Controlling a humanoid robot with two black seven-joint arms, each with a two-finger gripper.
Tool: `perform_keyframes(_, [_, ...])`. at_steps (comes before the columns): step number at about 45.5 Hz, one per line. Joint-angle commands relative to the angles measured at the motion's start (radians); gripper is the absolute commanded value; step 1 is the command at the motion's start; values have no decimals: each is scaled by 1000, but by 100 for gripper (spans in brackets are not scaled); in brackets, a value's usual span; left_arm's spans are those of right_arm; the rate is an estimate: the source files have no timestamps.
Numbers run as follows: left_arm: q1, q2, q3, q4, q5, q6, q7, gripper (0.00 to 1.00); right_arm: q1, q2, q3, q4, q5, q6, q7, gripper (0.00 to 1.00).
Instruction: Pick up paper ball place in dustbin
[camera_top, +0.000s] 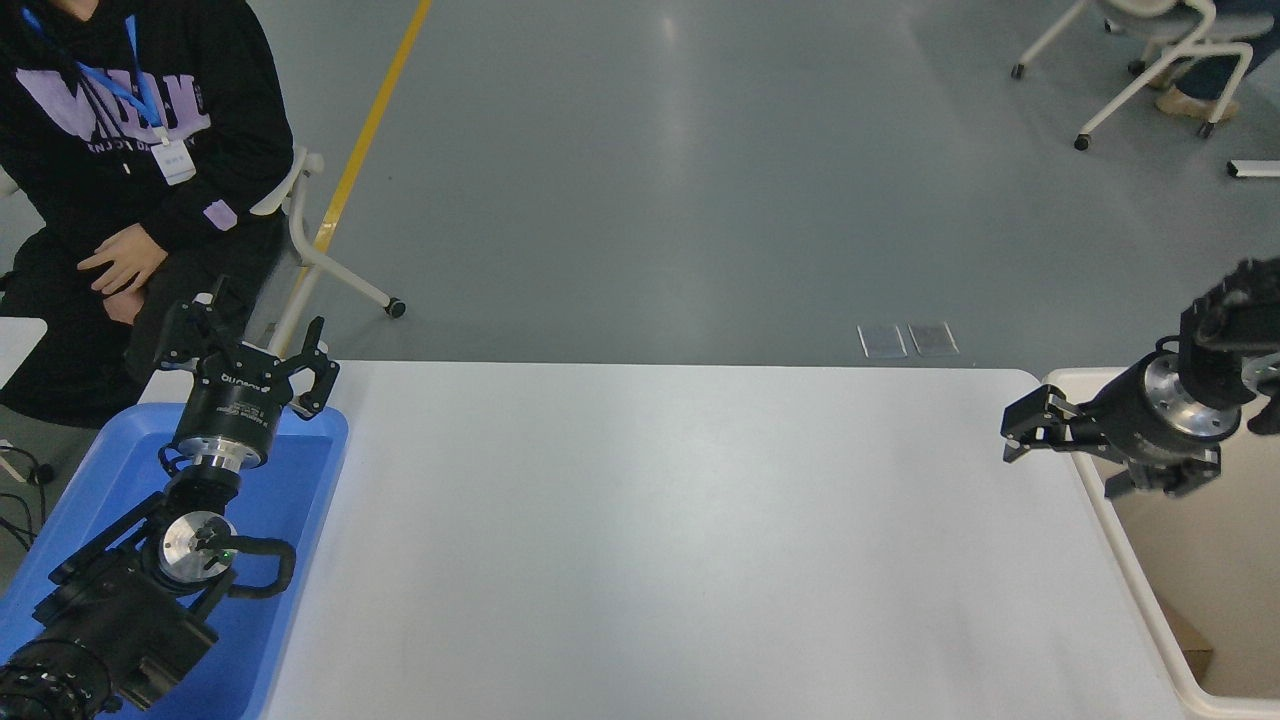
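Note:
No paper ball lies on the white table. The cream-white dustbin stands at the table's right end. A tan-brown piece lies at its bottom, partly hidden by the rim; I cannot tell if it is the paper ball. My right gripper is open and empty, held above the bin's far-left rim and the table's right edge, pointing almost straight down. My left gripper is parked open and empty over the blue tray at the lower left.
A shallow blue tray sits at the table's left end under the left arm. A person in a black hoodie sits on a chair beyond the far left corner. Wheeled chairs stand on the grey floor at the top right.

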Motion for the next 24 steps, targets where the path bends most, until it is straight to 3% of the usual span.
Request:
perform_keyframes(1, [0,0,0,-1,0,0,0,99,277,138,-4,110,6,115,0,100])
perform_keyframes(24, [0,0,-1,-1,0,0,0,99,430,143,-8,142,48,115,0,100])
